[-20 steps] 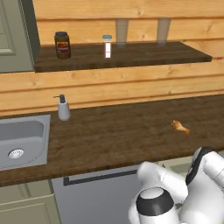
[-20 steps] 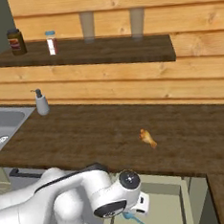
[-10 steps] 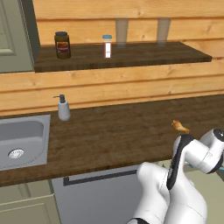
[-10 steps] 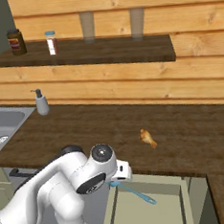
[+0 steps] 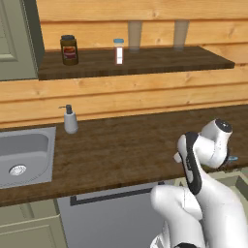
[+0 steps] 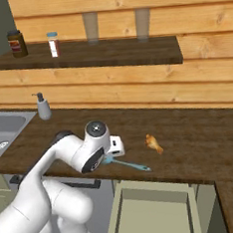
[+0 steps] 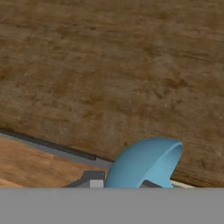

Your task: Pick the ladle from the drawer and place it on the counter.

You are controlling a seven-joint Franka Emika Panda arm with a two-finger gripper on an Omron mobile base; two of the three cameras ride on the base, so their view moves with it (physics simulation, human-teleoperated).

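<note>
Dark wood-grain counter (image 6: pixel 201 146) is running under your pincer (image 6: pixel 111 158), with the steel sink (image 5: pixel 24 155) and soap dispenser (image 5: pixel 70 120) well off to its left. You're pinching the ladle (image 6: pixel 126 163) at its bowl end, the thin blue handle sticking out to the right over the counter's front edge. Hand view is showing the blue bowl (image 7: pixel 144 164) right at the fingertips. Open drawer (image 6: pixel 152 213) is sitting below and to the right. Orange food piece (image 6: pixel 153 142) is lying just beyond the handle.
</note>
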